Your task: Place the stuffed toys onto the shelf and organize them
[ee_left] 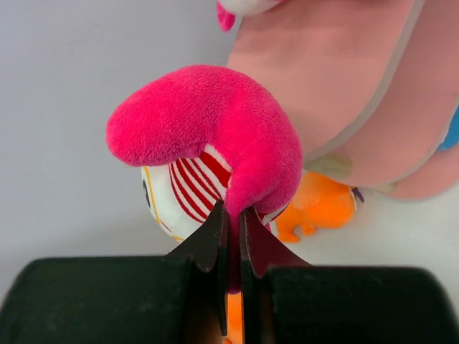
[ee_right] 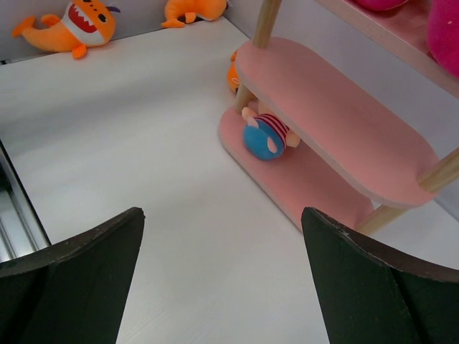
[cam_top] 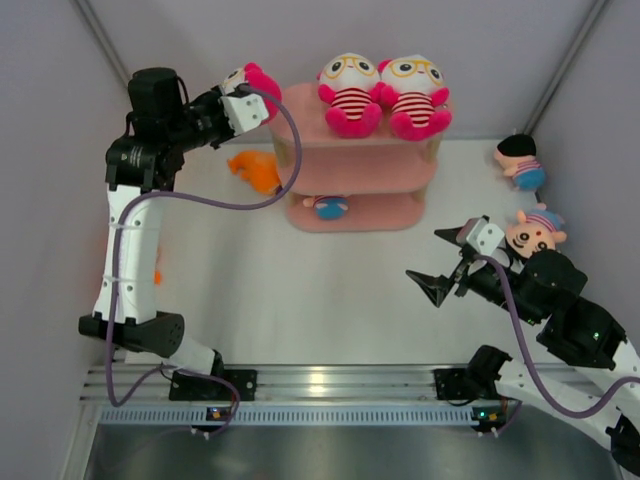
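Desk (cam_top: 300, 310): white, walled on three sides.

Shelf (cam_top: 360, 180): pink, three tiers, at the back centre of the desk.

Left claw (ee_left: 231, 222): raised at the left end of the top tier, jaws pinched almost together on a pink limb of a glasses plush (ee_left: 208, 129). This plush hangs off the desk, its striped body and white face below the limb.

Right claw (cam_top: 445, 262): jaws wide apart, nothing between them, high over the desk to the right of the shelf.

Top tier: two more glasses plushes (cam_top: 350, 92) (cam_top: 415, 92), upright, side by side and touching.

Orange shark (cam_top: 258, 170): on the desk just beside the left end of the shelf. Right wrist view shows two further sharks (ee_right: 82, 25) (ee_right: 193, 8) on the desk farther left.

Blue doll (ee_right: 265, 136): lying on the bottom tier, under the middle board. Two other dolls (cam_top: 522, 160) (cam_top: 538, 232): on the desk by the right wall, apart from each other.
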